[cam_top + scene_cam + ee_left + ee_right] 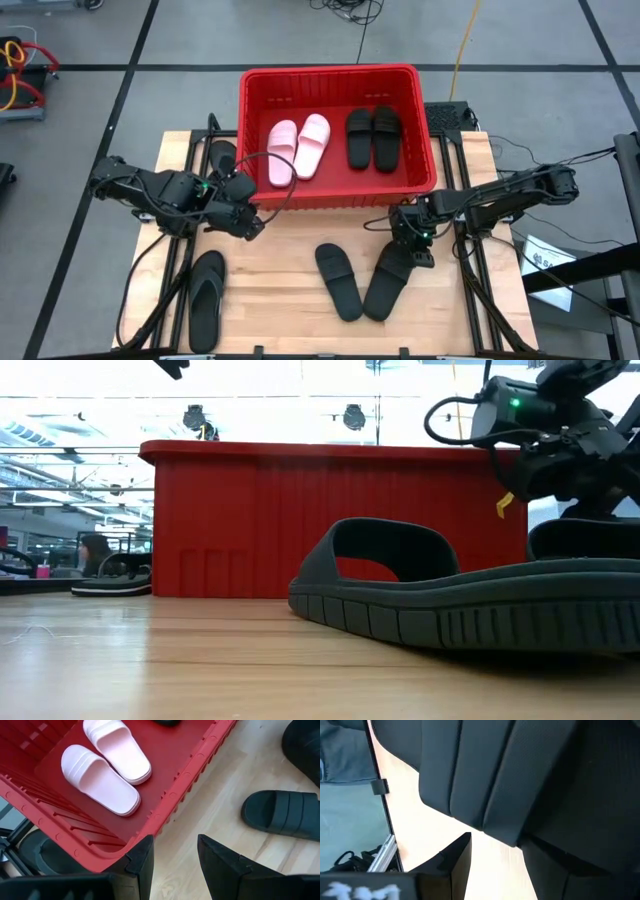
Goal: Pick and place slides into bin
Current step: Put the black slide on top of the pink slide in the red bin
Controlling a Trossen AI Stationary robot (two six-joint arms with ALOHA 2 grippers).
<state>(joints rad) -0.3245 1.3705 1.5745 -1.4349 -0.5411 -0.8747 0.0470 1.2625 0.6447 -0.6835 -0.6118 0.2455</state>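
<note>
Red bin (415, 120): pink pair (298, 148) and black pair (372, 137) inside. Right hand (412, 250), fingers apart, low over a black slide (390, 282) just in front of the bin. Left hand (250, 225), fingers apart and empty, at the bin's front-left corner.

Bin (330, 520) hid its inside in low view. Black slide (530, 775) filled right wrist view, cut off by edges. Flip-flop (222, 155) partly hidden behind left arm. Person (92, 552) far off, too small to tell.
</note>
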